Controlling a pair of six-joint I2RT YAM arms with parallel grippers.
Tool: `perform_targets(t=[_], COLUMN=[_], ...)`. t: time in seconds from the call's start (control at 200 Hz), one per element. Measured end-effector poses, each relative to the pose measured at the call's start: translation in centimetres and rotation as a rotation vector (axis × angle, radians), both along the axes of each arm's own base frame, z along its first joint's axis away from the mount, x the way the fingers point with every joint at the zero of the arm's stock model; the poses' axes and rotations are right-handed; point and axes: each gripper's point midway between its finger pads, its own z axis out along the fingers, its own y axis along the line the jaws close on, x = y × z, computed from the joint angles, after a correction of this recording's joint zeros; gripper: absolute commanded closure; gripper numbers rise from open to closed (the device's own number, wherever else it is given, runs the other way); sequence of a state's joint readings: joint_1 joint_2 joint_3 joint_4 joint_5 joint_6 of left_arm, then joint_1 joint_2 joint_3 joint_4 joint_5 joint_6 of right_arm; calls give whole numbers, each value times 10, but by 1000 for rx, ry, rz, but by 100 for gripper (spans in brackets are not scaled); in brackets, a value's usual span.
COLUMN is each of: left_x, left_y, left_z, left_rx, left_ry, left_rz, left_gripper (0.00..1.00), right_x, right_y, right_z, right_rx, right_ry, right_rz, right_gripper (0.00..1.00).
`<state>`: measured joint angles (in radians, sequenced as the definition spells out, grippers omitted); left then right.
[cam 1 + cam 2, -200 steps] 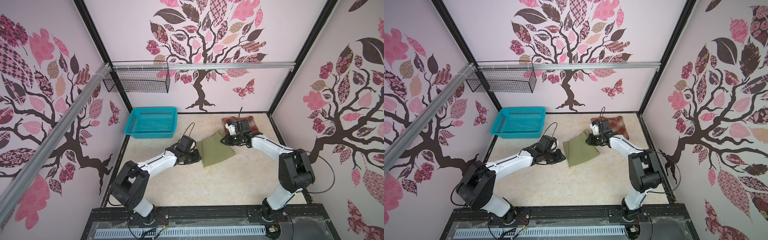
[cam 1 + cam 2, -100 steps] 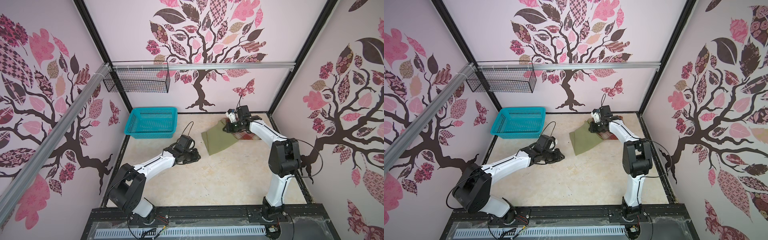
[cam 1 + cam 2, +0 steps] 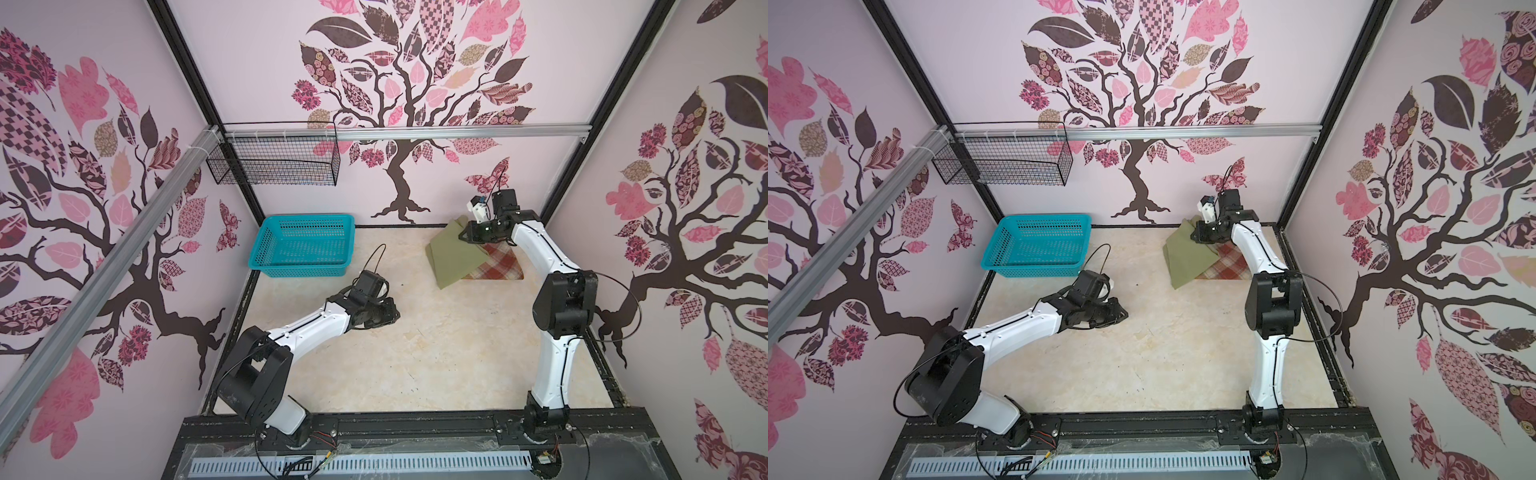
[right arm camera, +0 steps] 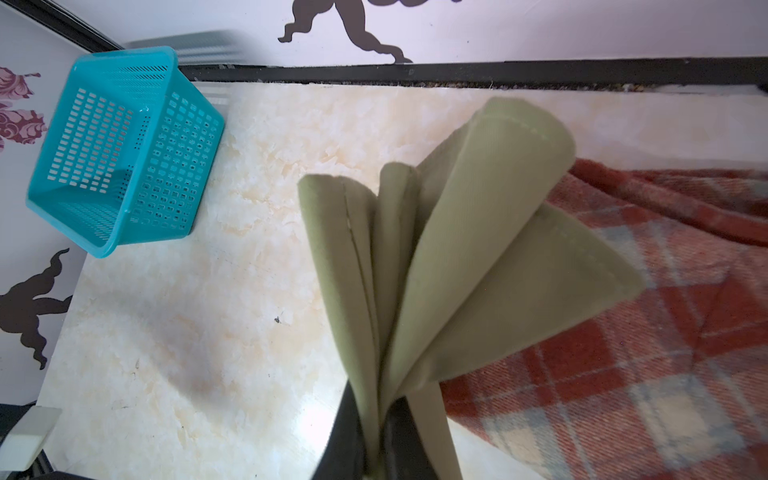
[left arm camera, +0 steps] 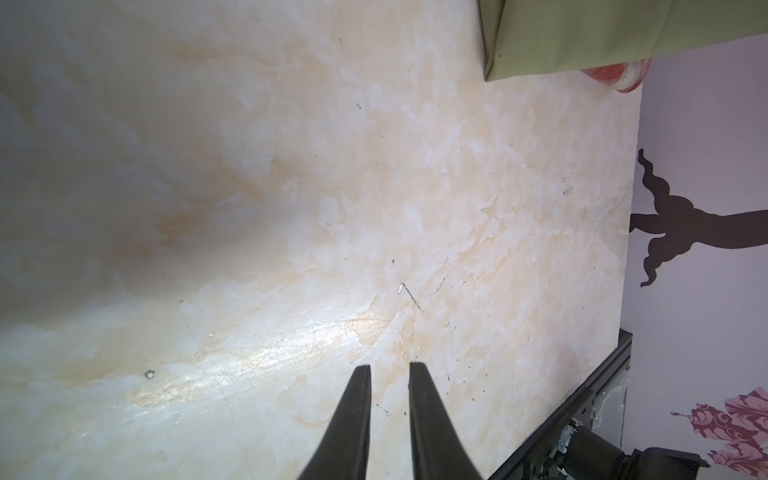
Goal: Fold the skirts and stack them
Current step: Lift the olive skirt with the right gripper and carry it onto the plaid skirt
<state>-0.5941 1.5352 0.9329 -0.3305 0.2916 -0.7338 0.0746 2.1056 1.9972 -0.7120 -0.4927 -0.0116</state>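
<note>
The olive-green skirt (image 3: 453,259) (image 3: 1187,259), folded, hangs tilted from my right gripper (image 3: 463,237) (image 3: 1196,237) at the back right. Its lower part rests partly on the rust-red and cream plaid skirt (image 3: 498,266) (image 3: 1229,266), which lies flat by the right wall. In the right wrist view my gripper (image 4: 374,405) is shut on several bunched layers of the olive skirt (image 4: 478,249), with the plaid skirt (image 4: 623,353) beneath. My left gripper (image 3: 395,316) (image 3: 1123,316) (image 5: 390,365) hovers low over bare table, jaws slightly apart and empty. A corner of the olive skirt (image 5: 582,33) shows far ahead of it.
A turquoise plastic basket (image 3: 299,270) (image 3: 1034,271) (image 4: 195,166) stands empty at the back left of the table. A black wire basket (image 3: 274,162) hangs on the back wall above it. Walls close in on three sides.
My right gripper has carried the olive skirt from the table's middle, away from the left gripper, to the back right, over the plaid skirt. The left arm has hardly moved.
</note>
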Motion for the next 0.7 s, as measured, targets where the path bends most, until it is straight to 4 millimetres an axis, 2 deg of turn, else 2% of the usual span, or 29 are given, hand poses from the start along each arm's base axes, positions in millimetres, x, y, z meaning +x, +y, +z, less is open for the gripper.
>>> perform_targets(t=[0.295,0.7], left_x=[-1,-5], left_y=[1,3], left_z=[-9,-17], left_rx=[15,35], left_ry=[23,52], left_rz=[0,-1], left_gripper=[79,79], right_x=[5,10], right_y=[-21,-69], right_z=[14,21], right_rx=[61,194], right_ry=[-5,15], right_rz=[-10,-75], right_gripper=[100,100])
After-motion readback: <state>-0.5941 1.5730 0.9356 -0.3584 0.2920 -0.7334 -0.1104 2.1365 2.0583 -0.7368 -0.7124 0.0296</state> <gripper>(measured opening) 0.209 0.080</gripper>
